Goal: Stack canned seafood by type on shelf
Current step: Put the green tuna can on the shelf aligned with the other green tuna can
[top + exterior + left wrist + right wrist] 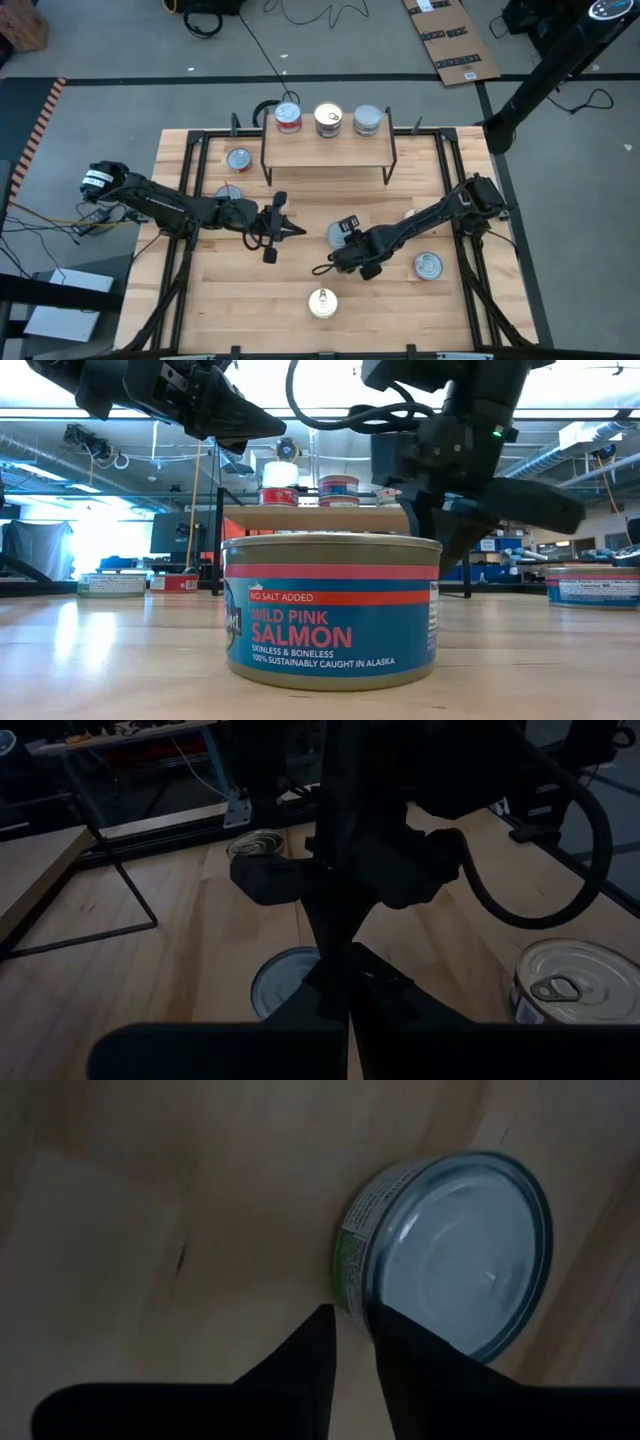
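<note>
Three tins (328,120) on shelf (327,150), silver tops

Grey floor (380,50), flattened cardboard (452,38), bright windows (100,530)

Teal salmon can (331,610) with red band, light-wood shelf (328,146), black legs

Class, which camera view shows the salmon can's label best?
The low view: the salmon can fills the foreground, its label readable. The high view shows only its gold top; the left wrist view shows a similar top, uncertain; the right wrist view shows another can.
</note>
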You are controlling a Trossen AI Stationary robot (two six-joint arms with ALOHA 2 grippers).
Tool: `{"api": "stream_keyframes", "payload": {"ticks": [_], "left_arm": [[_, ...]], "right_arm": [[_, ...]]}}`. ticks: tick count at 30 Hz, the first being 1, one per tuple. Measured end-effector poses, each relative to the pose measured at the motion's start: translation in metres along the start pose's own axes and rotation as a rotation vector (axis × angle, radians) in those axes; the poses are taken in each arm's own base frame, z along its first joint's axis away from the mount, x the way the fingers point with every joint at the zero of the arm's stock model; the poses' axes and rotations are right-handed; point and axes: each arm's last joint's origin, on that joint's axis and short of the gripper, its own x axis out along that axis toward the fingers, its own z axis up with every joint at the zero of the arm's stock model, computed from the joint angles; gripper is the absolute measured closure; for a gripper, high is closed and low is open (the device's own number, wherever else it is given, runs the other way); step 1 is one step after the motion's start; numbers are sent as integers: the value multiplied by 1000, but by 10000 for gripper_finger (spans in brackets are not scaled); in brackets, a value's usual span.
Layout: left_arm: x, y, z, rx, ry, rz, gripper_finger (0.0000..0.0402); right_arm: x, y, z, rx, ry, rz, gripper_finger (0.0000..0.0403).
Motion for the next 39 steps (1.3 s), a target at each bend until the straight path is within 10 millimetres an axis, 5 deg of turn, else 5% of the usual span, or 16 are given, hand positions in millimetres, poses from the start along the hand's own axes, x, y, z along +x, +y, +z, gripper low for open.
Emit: {"api": "stream_keyframes", "payload": {"ticks": [16, 30, 39], "left_arm": [[0, 0, 0, -2, 0, 0, 394], [0, 0, 0, -3, 0, 0, 394], [0, 0, -1, -3, 14, -2, 394]], "right_arm": [[3, -13, 5, 127, -73, 89, 393], [-23, -27, 32, 428, -178, 189, 400], [-27, -12, 30, 335, -151, 187, 330]]}}
